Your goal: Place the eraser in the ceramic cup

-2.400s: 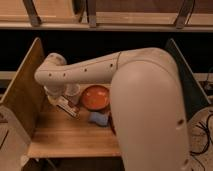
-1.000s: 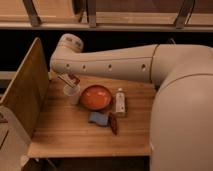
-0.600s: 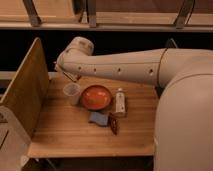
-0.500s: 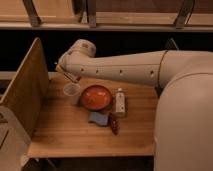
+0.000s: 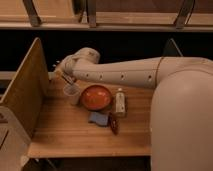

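The ceramic cup [image 5: 71, 93] is small, pale and round, and stands upright on the wooden table [image 5: 70, 132], just left of the orange dish [image 5: 96, 97]. My gripper [image 5: 65, 77] hangs at the end of the long white arm [image 5: 125, 75], a little above and behind the cup, near the table's back left. It is not touching the cup. The eraser does not show anywhere in this view; nothing white-rimmed lies on the table.
A white bottle [image 5: 119, 102] stands right of the dish. A blue pad [image 5: 98, 118] and a dark red oblong thing [image 5: 113, 123] lie in front of it. A wooden side panel [image 5: 22, 90] walls the left edge. The arm's bulk fills the right.
The gripper has risen from beside the cup and drifted back and slightly right. The arm has swung away, uncovering the bottle and dark red thing.
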`<move>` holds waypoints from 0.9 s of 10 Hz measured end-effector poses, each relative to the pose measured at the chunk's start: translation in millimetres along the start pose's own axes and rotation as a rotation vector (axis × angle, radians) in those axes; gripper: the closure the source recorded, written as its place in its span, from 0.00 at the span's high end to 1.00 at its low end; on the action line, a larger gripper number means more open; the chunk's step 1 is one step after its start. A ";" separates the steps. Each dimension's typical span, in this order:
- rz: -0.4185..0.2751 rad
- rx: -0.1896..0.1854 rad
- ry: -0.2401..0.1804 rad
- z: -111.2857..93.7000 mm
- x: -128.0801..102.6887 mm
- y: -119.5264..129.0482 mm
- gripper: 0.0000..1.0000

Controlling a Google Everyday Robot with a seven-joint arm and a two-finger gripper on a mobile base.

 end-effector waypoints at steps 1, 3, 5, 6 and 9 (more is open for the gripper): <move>-0.005 -0.019 -0.019 8.2 1.4 6.7 0.16; -0.003 -0.040 -0.039 16.4 5.0 12.8 0.16; 0.004 -0.058 -0.054 22.8 11.2 17.5 0.16; 0.010 -0.063 -0.062 24.7 14.1 17.8 0.16; 0.020 -0.078 -0.096 27.6 20.8 19.0 0.16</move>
